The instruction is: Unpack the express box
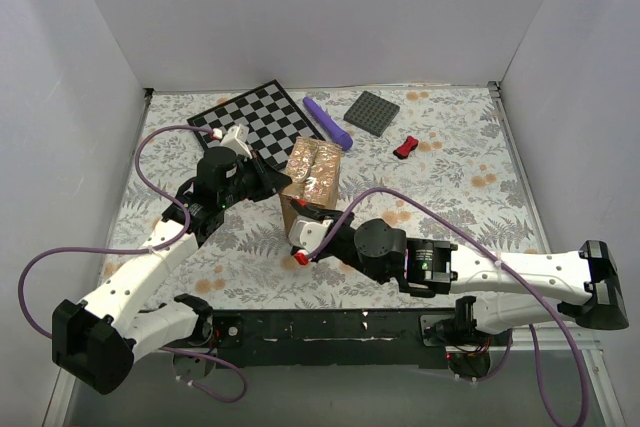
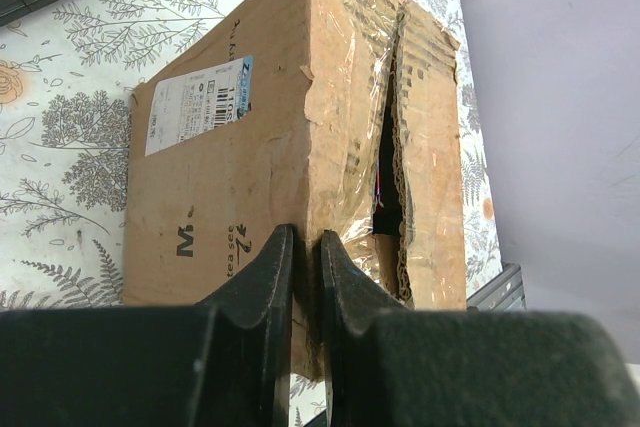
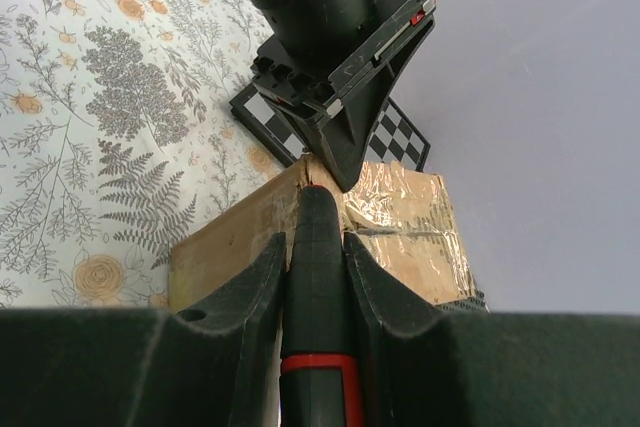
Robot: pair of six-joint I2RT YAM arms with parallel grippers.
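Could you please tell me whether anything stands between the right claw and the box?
Only its own tool: the right claw holds a black, red-banded tool whose tip sits at the top edge of the box, beside the left claw. Nothing else visible is in the way.

**Arms converge at centre, both grippers closed**

The left arm (image 1: 150, 257) rises from its 7 o'clock base and slants toward 1 o'clock. The left gripper (image 2: 307, 239) has its fingers pressed to a thin slit. The right arm (image 1: 500, 272) lies low from 5 o'clock, stretched toward 9 o'clock. The right gripper (image 3: 312, 242) clamps a black red-banded tool (image 3: 318, 287).
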